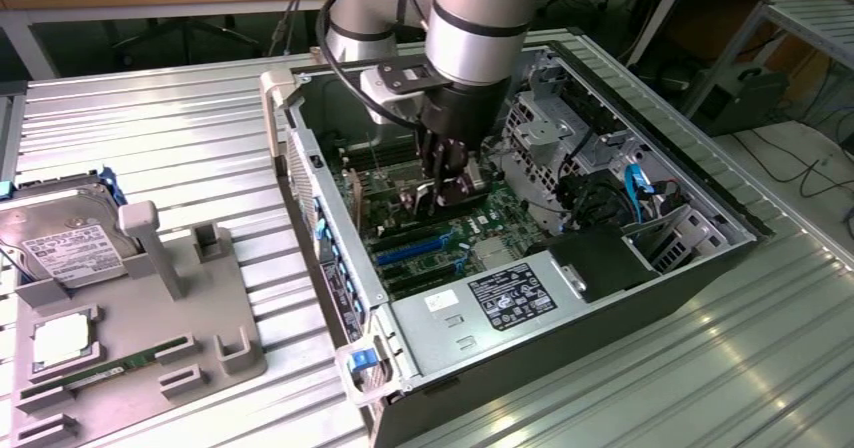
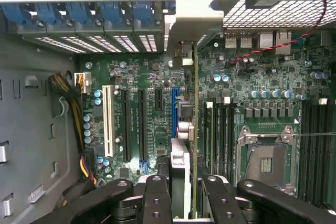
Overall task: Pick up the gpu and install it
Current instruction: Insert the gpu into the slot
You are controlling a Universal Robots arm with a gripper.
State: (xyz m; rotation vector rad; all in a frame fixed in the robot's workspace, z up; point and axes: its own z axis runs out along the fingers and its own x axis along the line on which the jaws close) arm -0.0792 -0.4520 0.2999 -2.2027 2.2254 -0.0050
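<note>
Open tower case [image 1: 561, 363] lying on its side on a ribbed metal table [image 1: 160, 138], parts fixture sitting beside it.
Motherboard [image 1: 505, 220] is facing up inside the case, with the CPU socket [image 2: 265, 161] sitting next to black memory slots [image 2: 218, 129]. Power supply [image 1: 514, 296] is sitting at the near end. At the exterior view's left, grey fixture [image 1: 200, 313] is carrying a CPU chip [image 1: 60, 340] and green RAM stick [image 1: 114, 368], with a hard drive [image 1: 60, 243] resting at its far end.
</note>
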